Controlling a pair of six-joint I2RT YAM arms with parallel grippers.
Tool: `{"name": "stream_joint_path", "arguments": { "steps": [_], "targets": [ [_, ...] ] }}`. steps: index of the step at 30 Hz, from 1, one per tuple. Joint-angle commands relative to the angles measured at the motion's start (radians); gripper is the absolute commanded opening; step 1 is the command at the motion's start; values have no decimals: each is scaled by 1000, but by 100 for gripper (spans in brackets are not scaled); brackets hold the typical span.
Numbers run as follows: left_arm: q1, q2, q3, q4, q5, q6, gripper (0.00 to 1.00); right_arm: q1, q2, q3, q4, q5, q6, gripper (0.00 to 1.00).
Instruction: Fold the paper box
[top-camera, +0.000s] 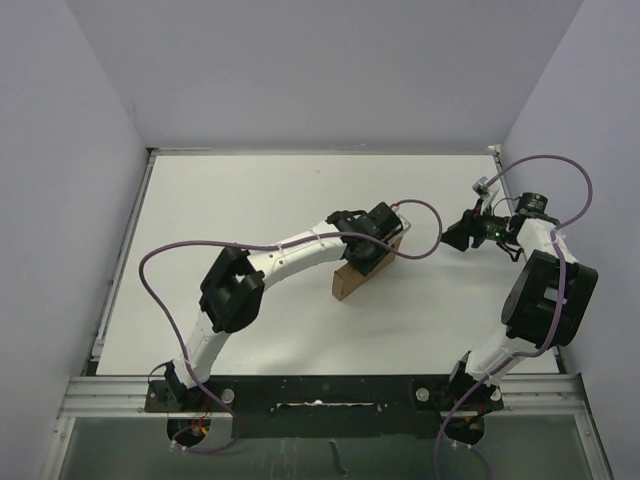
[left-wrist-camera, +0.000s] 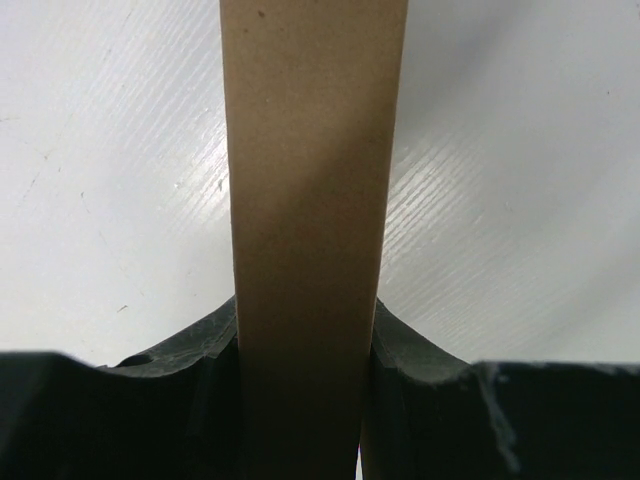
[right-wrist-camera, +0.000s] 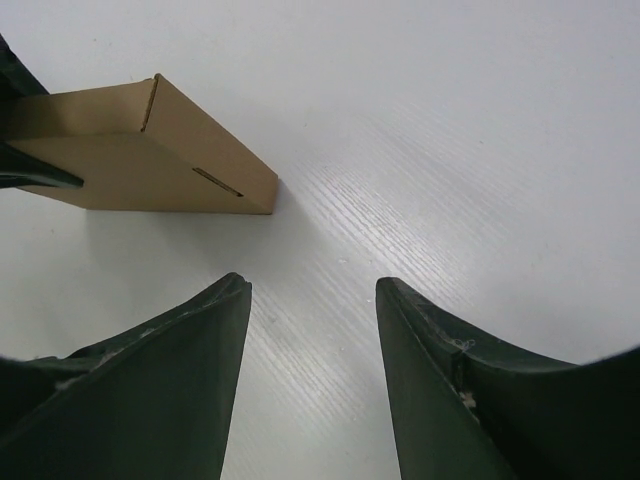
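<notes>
The paper box (top-camera: 347, 281) is a folded brown cardboard piece standing on the white table near the middle. My left gripper (top-camera: 368, 255) sits over its far end and is shut on the paper box. In the left wrist view the brown panel (left-wrist-camera: 310, 150) runs straight up between the two black fingers (left-wrist-camera: 200, 350), filling the gap of the left gripper (left-wrist-camera: 305, 325). My right gripper (top-camera: 458, 234) is to the right of the box, apart from it. In the right wrist view the right gripper (right-wrist-camera: 312, 285) stands open over bare table, with the box (right-wrist-camera: 150, 150) and its slit at upper left.
The white table (top-camera: 250, 200) is walled on the left, back and right by pale panels. A metal rail (top-camera: 320, 390) runs along the near edge between the arm bases. Purple cables (top-camera: 420, 215) loop above both arms.
</notes>
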Motion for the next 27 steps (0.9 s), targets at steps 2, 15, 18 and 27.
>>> {"name": "stream_joint_path", "arguments": {
  "steps": [2,15,18,27],
  "targets": [
    [0,127,-37,-133,-140,10,7,-8,-48,5,13,-57,6,54],
    [-45,171,-18,-182,-336,-7,10,-10,-53,4,12,-59,15,54],
    [-31,167,-17,-193,-401,15,12,-11,-55,1,14,-60,14,54],
    [16,170,-20,-210,-512,56,59,-11,-47,2,12,-67,12,54]
  ]
}}
